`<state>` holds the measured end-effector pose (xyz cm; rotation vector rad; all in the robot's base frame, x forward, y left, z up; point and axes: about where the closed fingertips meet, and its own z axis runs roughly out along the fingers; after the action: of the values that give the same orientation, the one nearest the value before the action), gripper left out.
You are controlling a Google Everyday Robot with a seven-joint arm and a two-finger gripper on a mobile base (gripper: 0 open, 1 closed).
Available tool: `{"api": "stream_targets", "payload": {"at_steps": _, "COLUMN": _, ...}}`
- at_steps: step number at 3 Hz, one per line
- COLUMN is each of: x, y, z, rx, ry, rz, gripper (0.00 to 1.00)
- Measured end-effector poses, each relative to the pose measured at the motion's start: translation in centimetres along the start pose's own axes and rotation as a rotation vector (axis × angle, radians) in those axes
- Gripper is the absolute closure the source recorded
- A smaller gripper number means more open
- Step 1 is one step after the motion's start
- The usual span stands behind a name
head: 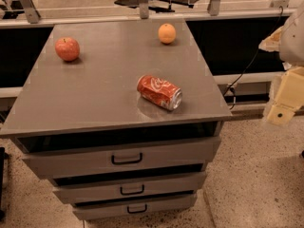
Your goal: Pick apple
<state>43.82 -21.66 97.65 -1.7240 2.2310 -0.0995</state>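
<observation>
Drawers (128,190) are showing dark gaps, contents hidden; on the desk (102,91) a can (159,92) is lying sideways, apple (67,49) and orange (166,33) sitting behind; gripper (284,102) is hanging right of it, apart or together unclear.

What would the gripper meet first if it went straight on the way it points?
Probably the floor right of the cabinet; the gripper hangs beside it, angled downward, though depth is unclear.

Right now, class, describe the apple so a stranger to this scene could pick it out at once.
Find the grey drawer cabinet; on its top, the apple sits at the far left corner, well away from the gripper off the cabinet's right side. It is red with pale patches, unlike the orange or the lying cola can.
</observation>
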Motion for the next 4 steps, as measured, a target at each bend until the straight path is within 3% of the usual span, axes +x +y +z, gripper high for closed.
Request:
{"api": "stream_targets", "payload": {"at_steps": 1, "x": 0.0, "y": 0.0, "z": 0.0, "rx": 0.000, "ry": 0.000, "rz": 0.000, "gripper": 0.00}}
{"api": "stream_targets", "payload": {"at_steps": 2, "x": -2.4, "y": -0.6, "z": 0.6, "rx": -0.004, "ry": -0.073, "rz": -0.018, "gripper": 0.00}}
{"api": "stream_targets", "payload": {"at_steps": 4, "x": -17.3, "y": -4.5, "z": 1.2, "rx": -0.016, "ry": -0.406, "rz": -0.089, "gripper": 0.00}}
